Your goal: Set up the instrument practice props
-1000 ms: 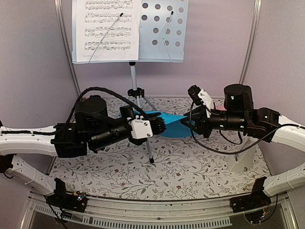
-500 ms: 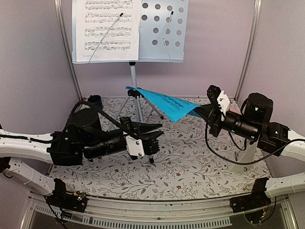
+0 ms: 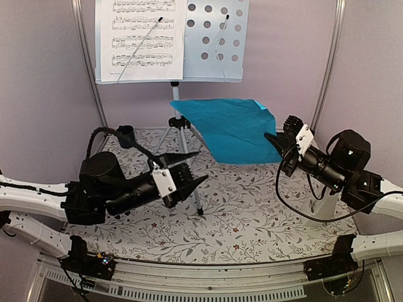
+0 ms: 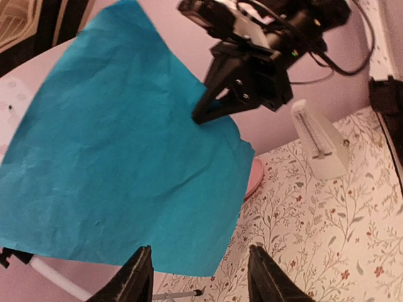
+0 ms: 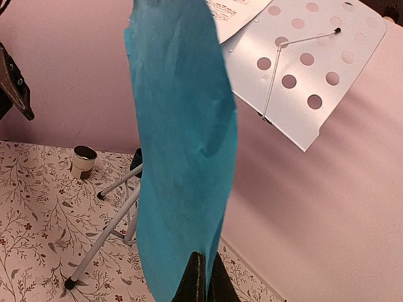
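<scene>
Top external view: the blue music sheet (image 3: 230,129) is held in mid-air just below the music stand (image 3: 217,38).
The right gripper (image 3: 271,138) is pinched tight on the sheet's right edge. The perforated right half of the stand is bare, beside the white music sheet (image 3: 141,38) (which already sits on the left half). The left gripper (image 3: 200,167) is well above the counter (image 3: 252,214), its jaws parted, holding nothing and clear of the sheet.
</scene>
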Motion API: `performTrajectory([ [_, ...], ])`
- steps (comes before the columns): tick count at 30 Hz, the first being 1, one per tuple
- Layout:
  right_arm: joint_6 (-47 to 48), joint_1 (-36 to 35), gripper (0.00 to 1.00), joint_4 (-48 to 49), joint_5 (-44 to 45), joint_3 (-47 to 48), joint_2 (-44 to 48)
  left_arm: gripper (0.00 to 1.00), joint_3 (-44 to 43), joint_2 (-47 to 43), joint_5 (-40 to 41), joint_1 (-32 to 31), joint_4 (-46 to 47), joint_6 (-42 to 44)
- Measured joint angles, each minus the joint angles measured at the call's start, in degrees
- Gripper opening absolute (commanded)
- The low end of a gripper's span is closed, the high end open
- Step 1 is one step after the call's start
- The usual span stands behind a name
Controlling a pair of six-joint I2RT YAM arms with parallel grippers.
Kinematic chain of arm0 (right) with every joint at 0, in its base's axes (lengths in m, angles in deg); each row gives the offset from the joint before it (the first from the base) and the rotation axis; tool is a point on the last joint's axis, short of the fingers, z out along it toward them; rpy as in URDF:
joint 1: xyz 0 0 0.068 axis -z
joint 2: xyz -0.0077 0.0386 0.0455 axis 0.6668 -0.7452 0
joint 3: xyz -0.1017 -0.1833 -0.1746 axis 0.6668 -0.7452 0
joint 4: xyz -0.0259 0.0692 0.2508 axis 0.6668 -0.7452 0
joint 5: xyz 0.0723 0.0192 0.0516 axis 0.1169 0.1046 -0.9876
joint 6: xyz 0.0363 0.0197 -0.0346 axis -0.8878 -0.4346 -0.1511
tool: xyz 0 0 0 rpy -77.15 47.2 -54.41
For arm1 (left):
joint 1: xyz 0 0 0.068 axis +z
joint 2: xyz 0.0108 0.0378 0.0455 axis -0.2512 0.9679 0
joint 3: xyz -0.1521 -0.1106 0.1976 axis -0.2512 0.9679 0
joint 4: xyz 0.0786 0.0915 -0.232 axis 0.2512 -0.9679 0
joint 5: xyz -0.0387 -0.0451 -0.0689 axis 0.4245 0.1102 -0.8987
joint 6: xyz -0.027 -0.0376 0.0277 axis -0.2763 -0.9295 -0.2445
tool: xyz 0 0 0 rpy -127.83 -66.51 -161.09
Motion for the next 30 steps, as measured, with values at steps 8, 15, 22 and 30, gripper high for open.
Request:
performTrajectory([
  [8, -11.3, -2.5, 0.0, -0.6, 11.3, 1.9, -8.9, 0.67, 0.8, 1.4, 5.7, 1.5, 11.7, -41.7],
  [15, -17.9, -7.1, 0.0, -1.4, 18.2, 0.3, -10.4, 0.91, 3.3, 2.9, 10.1, 0.9, 12.8, -70.7],
  [22, -22.0, -14.0, 0.0, -1.5, 26.2, -0.5, -17.5, 0.99, 4.6, 2.9, 12.2, 0.8, 13.2, -87.8],
  [30, -24.2, -19.9, 0.0, -1.6, 33.7, -0.6, -21.2, 0.77, 5.1, 4.8, 12.2, 2.1, 11.2, -104.4],
])
